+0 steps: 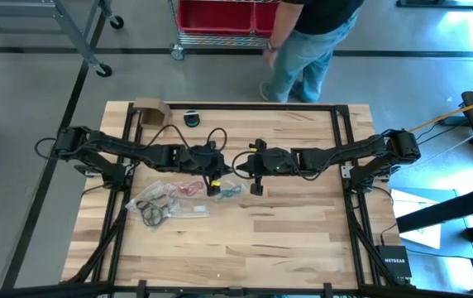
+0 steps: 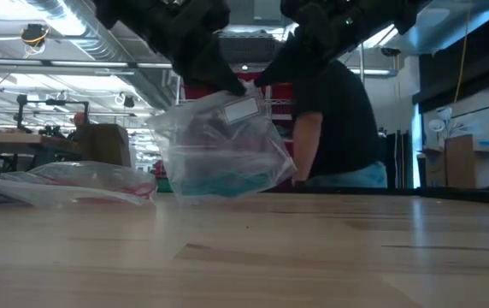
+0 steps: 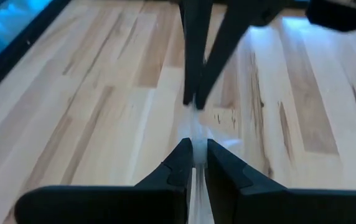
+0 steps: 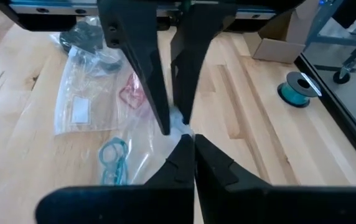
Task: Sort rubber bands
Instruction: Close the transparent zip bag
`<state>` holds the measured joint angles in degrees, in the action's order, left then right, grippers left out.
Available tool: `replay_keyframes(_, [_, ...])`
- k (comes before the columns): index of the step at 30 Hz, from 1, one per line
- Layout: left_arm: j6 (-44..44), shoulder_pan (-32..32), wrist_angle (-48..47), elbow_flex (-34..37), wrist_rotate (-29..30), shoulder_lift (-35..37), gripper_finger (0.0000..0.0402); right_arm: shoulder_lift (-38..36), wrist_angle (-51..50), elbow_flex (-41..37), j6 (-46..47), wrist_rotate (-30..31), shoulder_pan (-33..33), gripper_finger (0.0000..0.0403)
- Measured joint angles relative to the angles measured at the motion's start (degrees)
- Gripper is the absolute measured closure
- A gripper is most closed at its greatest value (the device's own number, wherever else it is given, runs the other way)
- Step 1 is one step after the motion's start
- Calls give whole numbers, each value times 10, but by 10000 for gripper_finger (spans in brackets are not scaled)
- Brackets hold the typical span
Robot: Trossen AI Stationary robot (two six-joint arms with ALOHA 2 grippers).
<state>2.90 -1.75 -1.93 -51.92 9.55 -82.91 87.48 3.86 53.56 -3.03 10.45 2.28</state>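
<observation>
A clear zip bag (image 2: 223,150) with teal rubber bands (image 4: 112,158) in its lower part hangs between my two grippers at the table's middle. My left gripper (image 1: 214,186) and my right gripper (image 1: 255,187) face each other, tips almost meeting, each shut on the bag's upper edge. Two more clear bags lie flat on the wood to the left, one with red bands (image 1: 188,189) and one with black bands (image 1: 154,209). My left gripper pinches the bag's upper edge (image 3: 194,134) between its two fingertips, slanting down from the table's left. The plastic runs on to the other gripper's tips. The bag hangs below; whether its bottom rests on the table I cannot tell. My right gripper pinches the same upper edge (image 4: 181,129) between its two fingertips, slanting down from the table's right, right beside the left fingers (image 4: 150,81). The bag sags below and toward the table's left, the teal bands at its low end.
A cardboard box (image 1: 150,108) and a teal roll (image 4: 297,89) stand near the far edge. A person (image 1: 311,37) stands beyond that edge by a red bin. Bare wood lies toward the near edge and the right.
</observation>
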Motion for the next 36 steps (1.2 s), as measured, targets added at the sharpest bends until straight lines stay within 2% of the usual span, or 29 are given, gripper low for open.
replay_keyframes(10, [13,-1,-87,2,-4,0,373,0,-10,0,-3,5,-1,403])
replay_keyframes(13, [14,-1,-82,2,-4,0,373,0,-10,0,-1,-4,-1,403])
replay_keyframes(18, [14,-1,-70,2,-3,4,373,0,-10,0,53,-14,-1,398])
replay_keyframes(28, [14,0,-39,1,-2,14,373,18,10,0,48,-76,-1,293])
replay_keyframes(36, [12,-1,-31,1,-1,14,373,34,56,0,19,-64,0,277])
